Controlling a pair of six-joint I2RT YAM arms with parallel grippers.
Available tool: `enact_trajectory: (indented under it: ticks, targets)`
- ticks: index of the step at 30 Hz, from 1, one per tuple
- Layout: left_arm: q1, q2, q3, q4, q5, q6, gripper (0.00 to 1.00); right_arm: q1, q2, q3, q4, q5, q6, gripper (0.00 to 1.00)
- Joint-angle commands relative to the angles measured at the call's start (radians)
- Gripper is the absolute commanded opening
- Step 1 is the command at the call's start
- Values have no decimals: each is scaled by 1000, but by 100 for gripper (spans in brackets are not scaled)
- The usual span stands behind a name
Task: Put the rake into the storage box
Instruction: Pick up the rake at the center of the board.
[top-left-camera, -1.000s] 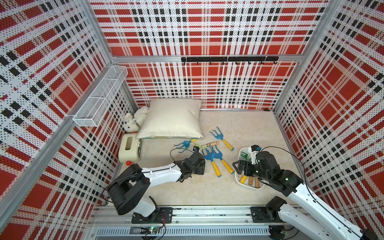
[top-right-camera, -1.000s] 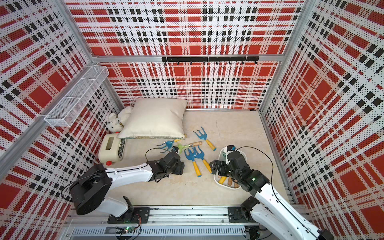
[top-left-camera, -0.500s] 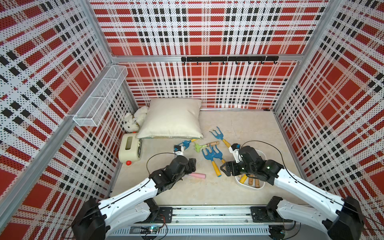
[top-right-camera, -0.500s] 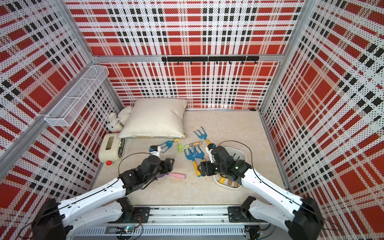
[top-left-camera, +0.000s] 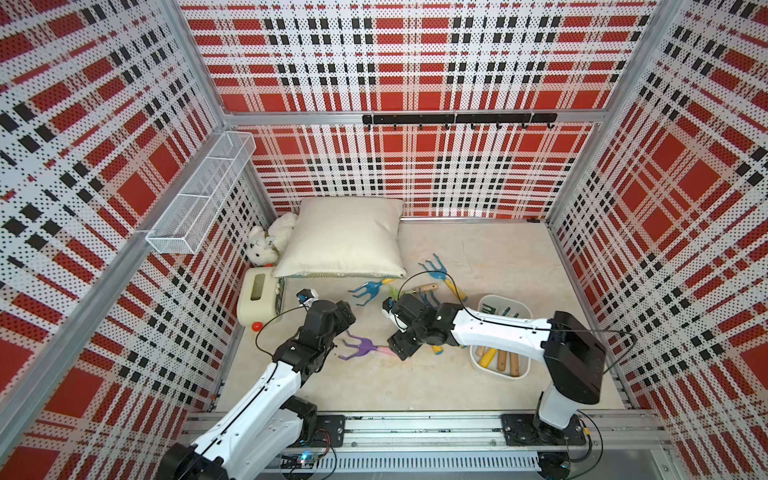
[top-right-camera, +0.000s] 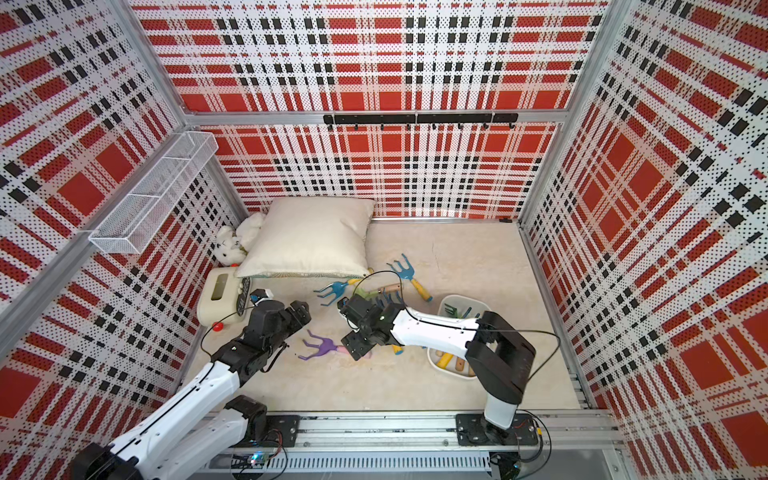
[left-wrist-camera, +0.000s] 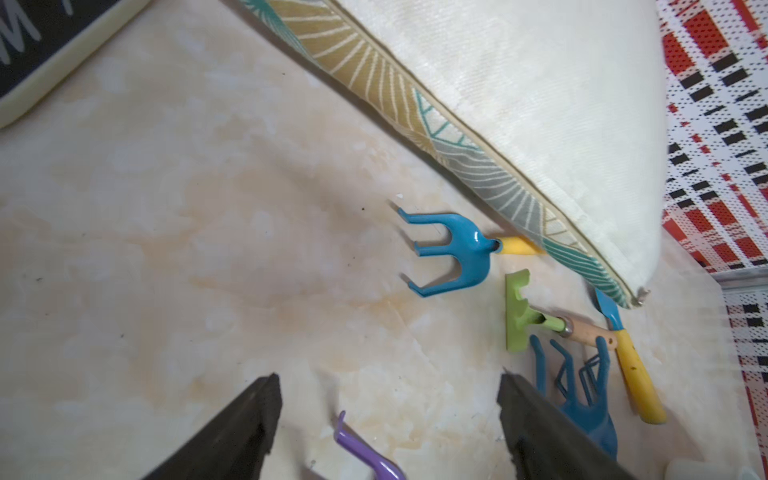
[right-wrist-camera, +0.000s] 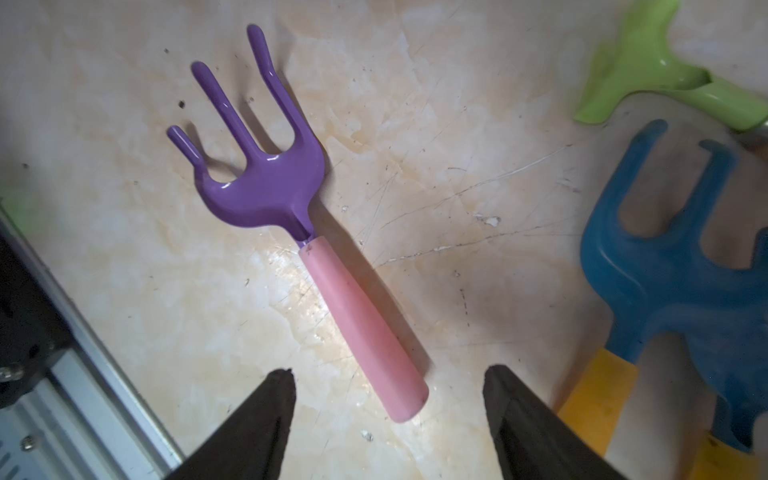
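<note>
The rake (top-left-camera: 360, 346) has a purple head and a pink handle and lies flat on the floor, free of both grippers; it shows in both top views (top-right-camera: 320, 347). My right gripper (top-left-camera: 399, 343) hovers open over the handle's end, and the rake (right-wrist-camera: 357, 324) lies just ahead of its fingertips (right-wrist-camera: 278, 390). My left gripper (top-left-camera: 347, 316) is open beside the head, with one purple prong (left-wrist-camera: 361, 453) below it. The storage box (top-left-camera: 505, 296), a white tub holding several tools, stands to the right, partly behind the right arm.
Several more hand rakes lie near the pillow (top-left-camera: 345, 239): a blue one (left-wrist-camera: 449, 253), a green one with a wooden handle (left-wrist-camera: 519, 318) and blue ones (right-wrist-camera: 665, 270) close to my right gripper. A cream box (top-left-camera: 259, 301) stands by the left wall.
The purple rake has come out of the pile onto the open floor. My left gripper has let go and drawn back. My right gripper has swung from over the storage box to the handle's end.
</note>
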Motion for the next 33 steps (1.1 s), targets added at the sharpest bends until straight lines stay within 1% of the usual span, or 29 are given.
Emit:
enact_trajectory:
  ticks: [1,6,10,12,14,15,16,19,20,22,23,26,27,28,32,33]
  targets:
    - [17,-19,-20,4,14,-12,88,33,59,60,-36,57,-57,79]
    - [23,-57,-35,9,6,-17,88,68,143,97,-57,87,-66,78]
    - [24,-59,-37,9,8,-17,88,92,175,92,-61,113,-51,72]
    - [24,-60,-37,10,7,-15,88,99,179,82,-59,120,-39,65]
    - [24,-63,-37,9,6,-17,88,109,179,65,-53,126,-27,61]
    - [24,-65,-38,9,7,-17,88,115,177,56,-51,131,-20,58]
    - [24,-68,-39,9,7,-17,88,120,175,49,-50,135,-13,52]
    - [23,-79,-41,10,7,-17,88,141,160,19,-41,144,11,37]
    - [23,-82,-43,9,9,-18,88,148,151,7,-37,147,21,32]
    - [23,-89,-44,9,11,-18,88,159,130,-18,-28,149,40,26]
    - [23,-93,-44,9,11,-18,88,166,113,-32,-23,152,51,21]
    - [21,-108,-46,10,14,-17,88,178,47,-81,2,160,91,9]
    - [20,-113,-48,12,16,-15,89,178,15,-103,13,160,106,3]
    - [19,-118,-48,13,16,-14,90,178,-13,-120,23,161,119,0]
    - [11,-139,-46,18,20,-5,96,178,-166,-202,54,183,183,0]
    - [8,-145,-46,18,18,-3,99,178,-212,-226,59,210,204,0]
